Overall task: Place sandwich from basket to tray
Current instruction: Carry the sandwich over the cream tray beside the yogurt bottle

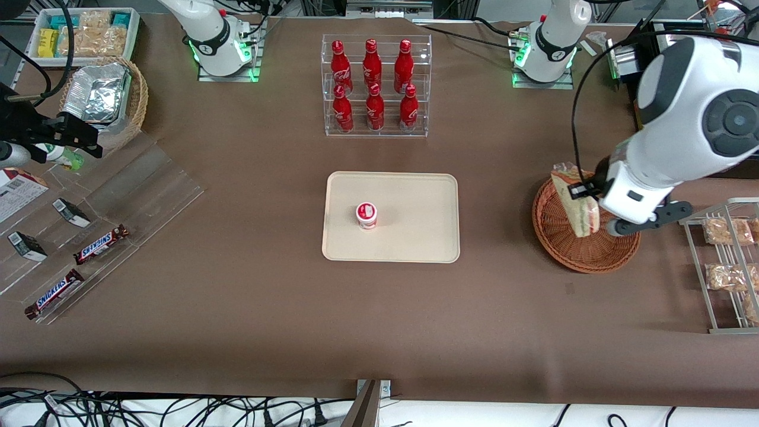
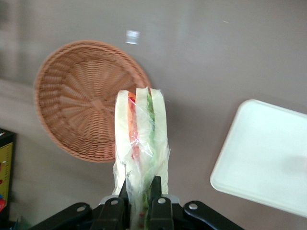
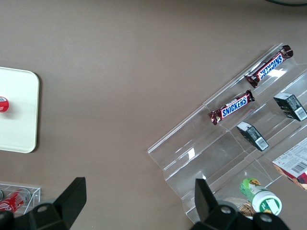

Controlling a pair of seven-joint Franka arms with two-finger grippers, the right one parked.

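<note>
Overhead, the front view showed the left arm's hand [image 1: 584,204] above the basket [image 1: 584,249], with the sandwich [image 1: 574,200] hanging upright from it, its lower end over the basket's weave. From that camera the fingers were visible, gripping the top of the sandwich. The left wrist view confirmed it: both black fingers [image 2: 125,191] were clamped on one end of the sandwich [image 2: 141,139], with the clear wrap bunched between them. That view also showed the filling edge-on, orange and red on one side and green on the other, between three pale bread slices. The basket [image 2: 81,96] lay empty beneath, clear of the sandwich, and a corner of the tray [image 2: 261,153] showed nearby on the brown bench [image 2: 230,52].

The front view alone gave the whole tray [image 1: 409,196], which sat mid-bench toward the parked arm from the basket, well apart from it. A small red-lidded cup [image 1: 366,214] stood on the tray. A clear rack of red bottles [image 1: 373,83] stood farther from the front camera than the tray.

The right wrist view showed none of the sandwich or basket, but did show the tray's edge [image 3: 21,115], Snickers bars [image 3: 232,108] on a clear stepped stand, and bare bench.
</note>
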